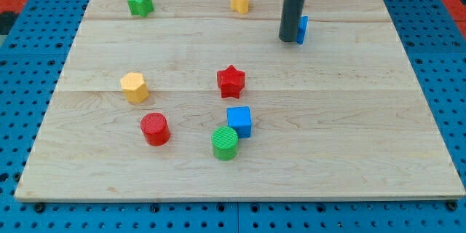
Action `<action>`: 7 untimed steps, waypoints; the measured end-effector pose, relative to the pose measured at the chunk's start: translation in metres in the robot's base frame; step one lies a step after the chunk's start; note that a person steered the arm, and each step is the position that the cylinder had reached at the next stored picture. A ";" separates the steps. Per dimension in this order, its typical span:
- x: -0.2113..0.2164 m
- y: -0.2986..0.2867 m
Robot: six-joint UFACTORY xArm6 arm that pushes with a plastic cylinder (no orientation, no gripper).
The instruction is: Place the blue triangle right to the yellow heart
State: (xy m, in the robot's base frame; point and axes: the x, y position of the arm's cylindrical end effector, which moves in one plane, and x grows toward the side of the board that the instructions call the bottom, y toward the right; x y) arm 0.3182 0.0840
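One blue triangle [303, 29] sits near the tabletop's [349, 153] top edge, touching my tip [288, 40] on its left. No pincer exists here. Next, nudging it leftward beside the yellow heart [240, 1].

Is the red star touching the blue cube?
No, the red star sits apart from the blue cube, with bare wood showing between them.
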 end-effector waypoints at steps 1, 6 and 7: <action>-0.013 0.011; -0.062 0.102; -0.071 0.081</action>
State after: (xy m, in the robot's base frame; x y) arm 0.2472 0.1647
